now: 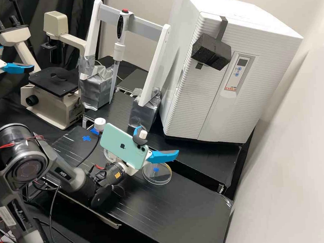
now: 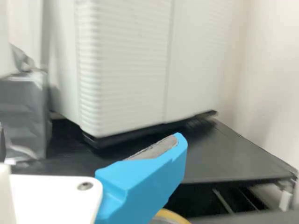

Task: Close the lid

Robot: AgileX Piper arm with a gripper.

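a clear, round, shallow dish (image 1: pixel 157 179) with smooth, glossy walls lies flat on the black counter (image 1: pixel 183 212), just beside the arm's wrist and near the fingers (image 1: pixel 157 139). a small blue mark shows at its middle. whether its lid is seated cannot be determined. the edge of a second clear, round piece (image 1: pixel 106 155) lies on the counter, partly hidden behind the arm.

the moulded blue fingers stand wide apart and hold nothing. in the wrist view, one carries a rough grey pad (image 2: pixel 159 147) on its inner face, with a curved yellow rim (image 2: pixel 174 215) beneath that finger.

on the wrist is a flat, glossy mint-green phone (image 1: pixel 119 143) with rounded corners. a squat white cylinder (image 1: pixel 99 124) stands near a blue tape cross (image 1: pixel 86 138). behind the counter stands a boxy white cabinet (image 1: pixel 194 108), its front finely ribbed, with a coarse black foam block (image 1: pixel 211 53) on it. beside it, a white frame (image 1: pixel 154 66) rests on blocks wrapped in creased silver tape (image 1: pixel 143 113).
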